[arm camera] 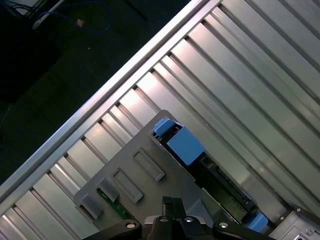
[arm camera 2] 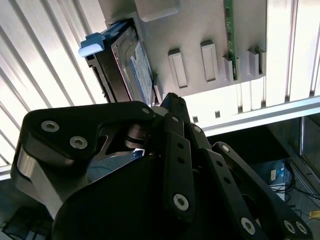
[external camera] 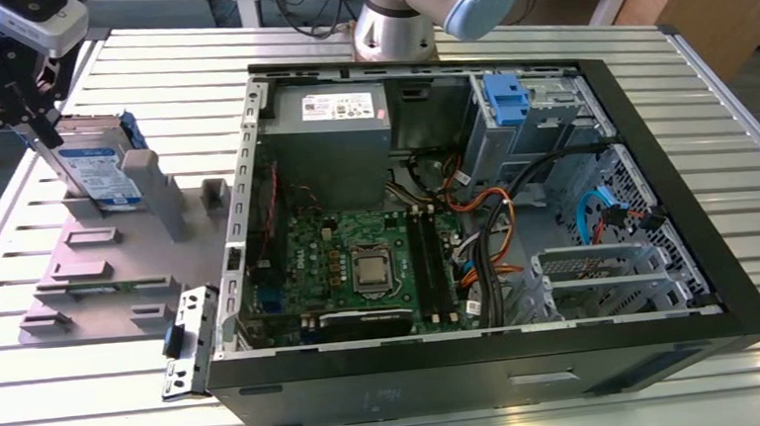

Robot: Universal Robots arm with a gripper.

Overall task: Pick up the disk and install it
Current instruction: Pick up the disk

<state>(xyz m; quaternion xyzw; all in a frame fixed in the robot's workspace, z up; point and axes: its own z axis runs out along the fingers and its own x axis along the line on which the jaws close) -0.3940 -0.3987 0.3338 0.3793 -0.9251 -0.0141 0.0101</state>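
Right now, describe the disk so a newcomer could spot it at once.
Find the open computer case; on the exterior view's left lies a grey holder plate. The disk stands on edge at its far end: silver, white-and-blue label, blue frame, unlike the plain grey blocks beside it.

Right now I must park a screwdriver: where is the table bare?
Bare slats of the table fill the exterior view's lower left, bordered by the grey fixture and the computer case. Crowded: the fixture's far end, with the tool by the disk.
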